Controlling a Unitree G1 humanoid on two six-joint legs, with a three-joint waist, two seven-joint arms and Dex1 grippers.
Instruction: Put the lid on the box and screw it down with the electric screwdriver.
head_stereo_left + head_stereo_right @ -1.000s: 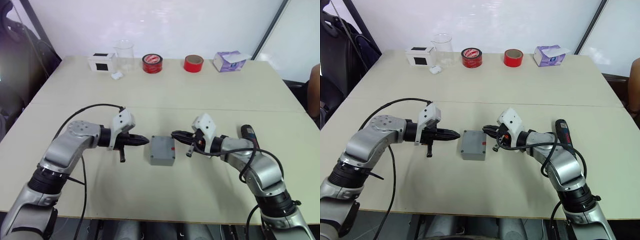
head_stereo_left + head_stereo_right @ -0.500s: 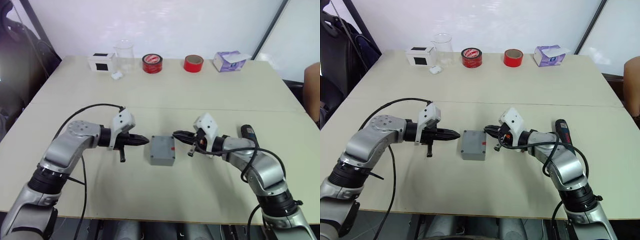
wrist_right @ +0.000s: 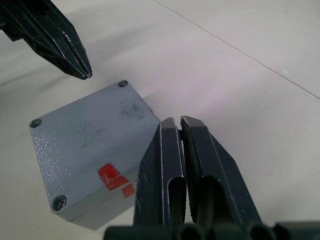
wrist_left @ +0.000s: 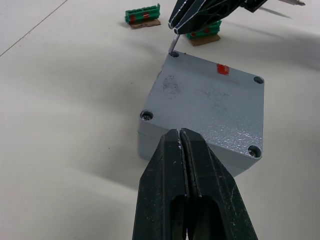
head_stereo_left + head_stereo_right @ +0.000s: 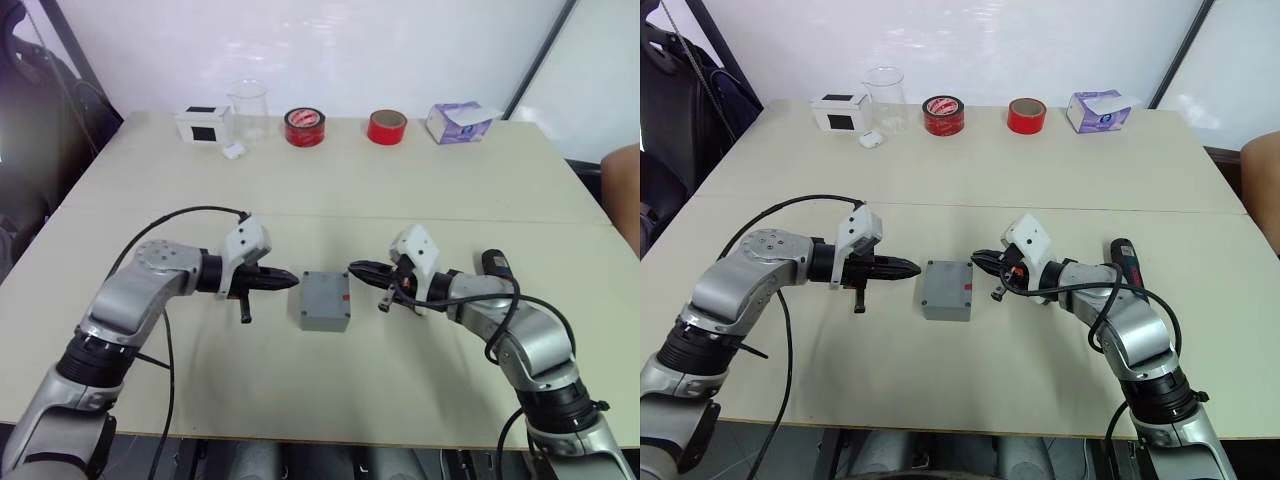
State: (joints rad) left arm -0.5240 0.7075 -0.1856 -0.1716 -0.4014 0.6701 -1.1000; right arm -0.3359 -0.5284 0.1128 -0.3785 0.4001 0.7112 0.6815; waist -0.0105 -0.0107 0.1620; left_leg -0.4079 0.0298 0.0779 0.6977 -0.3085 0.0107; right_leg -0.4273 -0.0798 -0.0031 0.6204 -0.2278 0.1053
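While the box (image 5: 325,301) sat lidded on the beige table (image 5: 330,190), both grippers, left (image 5: 293,281) and right (image 5: 353,268), flanked it, fingers pressed together; 2 red tape rolls (image 5: 304,127) lined the far edge.

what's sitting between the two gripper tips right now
The grey box with its lid on, seen in both eye views; left gripper and right gripper flank it.

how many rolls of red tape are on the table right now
2. Both stand along the far edge of the table: one red tape roll with a black-and-white label beside the clear beaker, and a plain red tape roll between it and the purple tissue box.
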